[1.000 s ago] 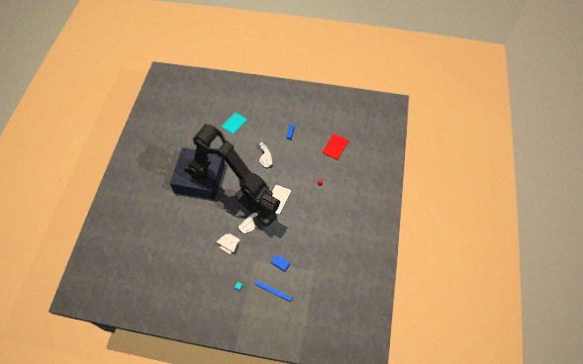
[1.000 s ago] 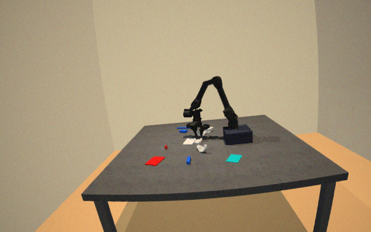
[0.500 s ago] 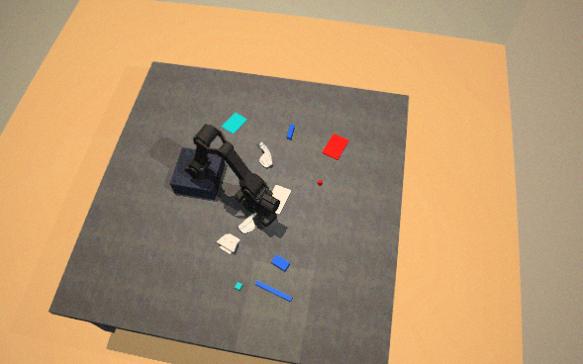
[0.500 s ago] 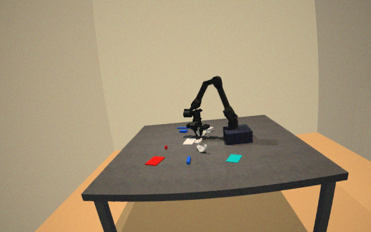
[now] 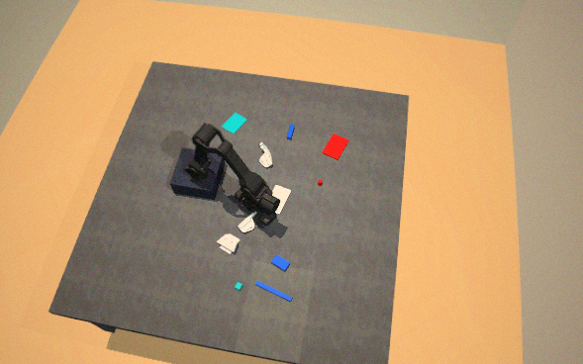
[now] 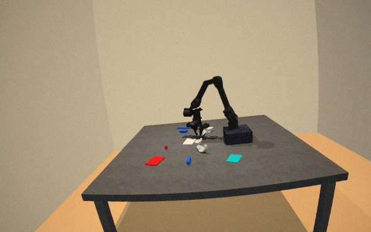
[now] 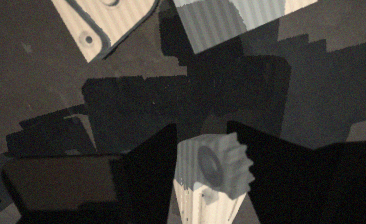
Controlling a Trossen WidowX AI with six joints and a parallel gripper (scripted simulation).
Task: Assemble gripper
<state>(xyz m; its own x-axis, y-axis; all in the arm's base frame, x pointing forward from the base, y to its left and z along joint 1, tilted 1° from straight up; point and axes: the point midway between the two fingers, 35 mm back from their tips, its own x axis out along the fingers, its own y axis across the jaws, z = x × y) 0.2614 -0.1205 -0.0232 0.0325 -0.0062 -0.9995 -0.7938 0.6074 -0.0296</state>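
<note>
My gripper (image 5: 261,218) (image 6: 198,135) (image 7: 201,129) points down low over the table and is shut on a white jaw (image 5: 246,225) (image 7: 191,157). Its fingers are at the toothed end, and its long body shows at the bottom of the wrist view. The second white jaw (image 5: 265,157) (image 6: 201,149) lies apart on the table. A flat white slab (image 5: 283,197) (image 6: 188,141) (image 7: 214,27) lies beside a white part with a small hole (image 6: 198,140) (image 7: 121,22); whether they join is hidden. A white trapezoid-shaped part (image 5: 228,242) (image 6: 210,129) lies beyond the held jaw. I cannot tell base from housing plate.
The dark table (image 5: 353,257) (image 6: 121,179) also bears a cyan sheet (image 5: 235,123) (image 6: 234,158), a red sheet (image 5: 336,146) (image 6: 155,161), a red cube (image 5: 320,183) (image 6: 165,147), a cyan cube (image 5: 239,286) and blue blocks (image 5: 280,262) (image 5: 273,291) (image 5: 290,132).
</note>
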